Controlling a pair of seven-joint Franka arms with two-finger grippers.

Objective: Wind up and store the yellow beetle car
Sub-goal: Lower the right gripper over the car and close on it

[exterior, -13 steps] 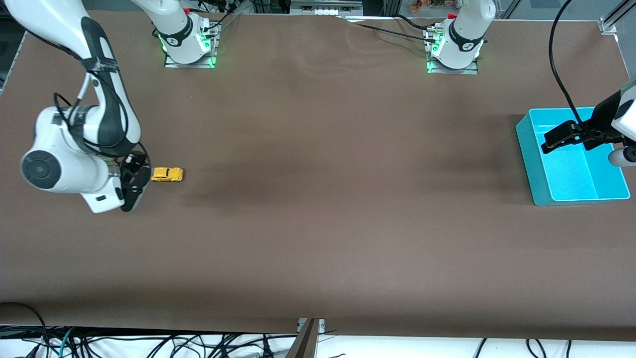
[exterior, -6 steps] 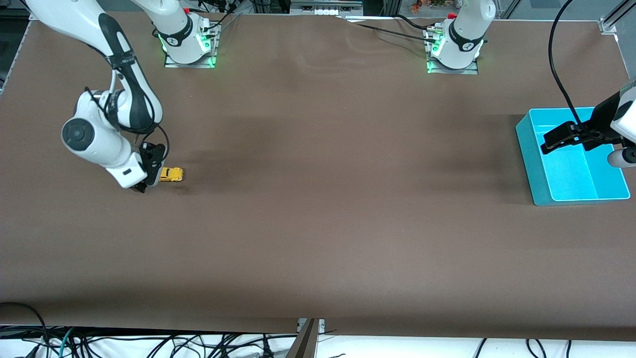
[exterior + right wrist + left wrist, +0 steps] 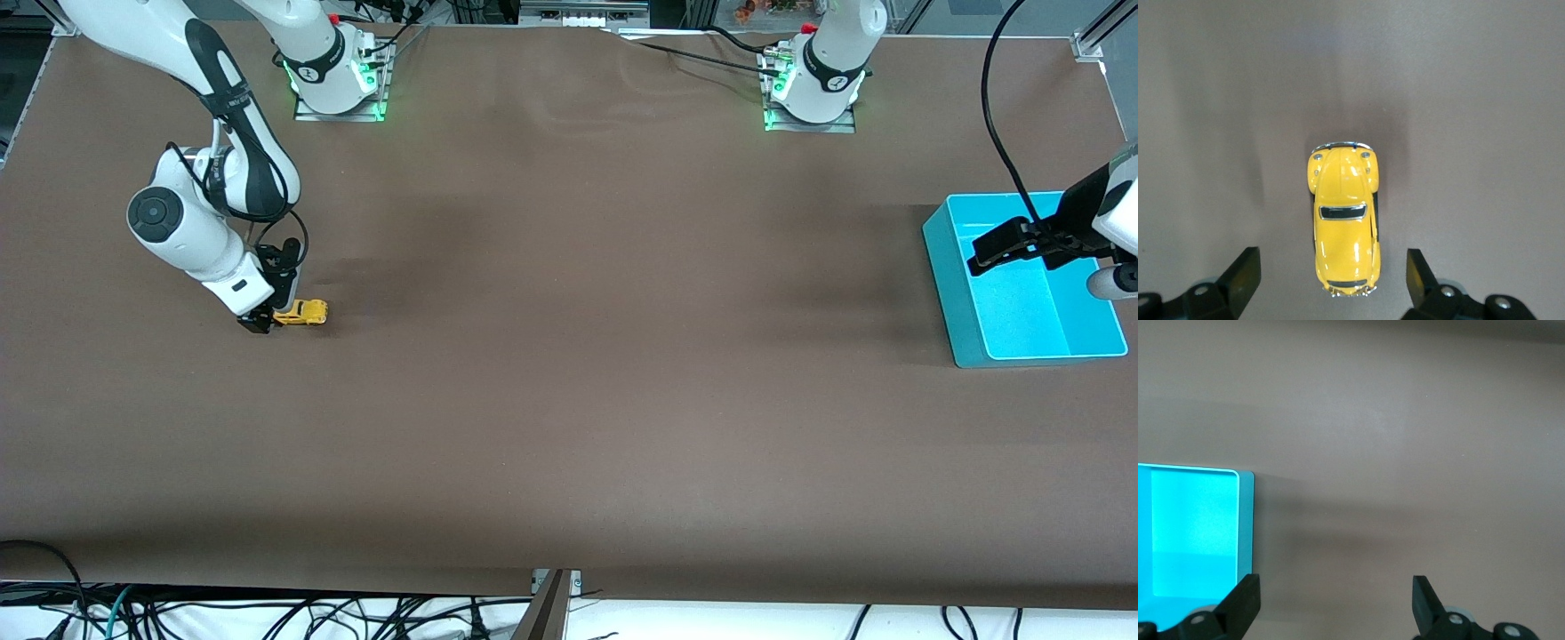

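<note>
The yellow beetle car stands on its wheels on the brown table near the right arm's end. My right gripper is open and low at the car's end. In the right wrist view the car lies lengthwise and its rear end sits between the two black fingertips, which do not touch it. My right gripper holds nothing. My left gripper is open and empty, hovering over the turquoise bin; the left arm waits. The left wrist view shows the left gripper and the bin's corner.
The two arm bases stand at the table's edge farthest from the front camera. A black cable hangs over the table above the bin. Loose cables lie below the table's near edge.
My right arm has swung in and come down, bringing the open gripper from beside the car to around its end. The car, the bin and the left arm have not moved.
</note>
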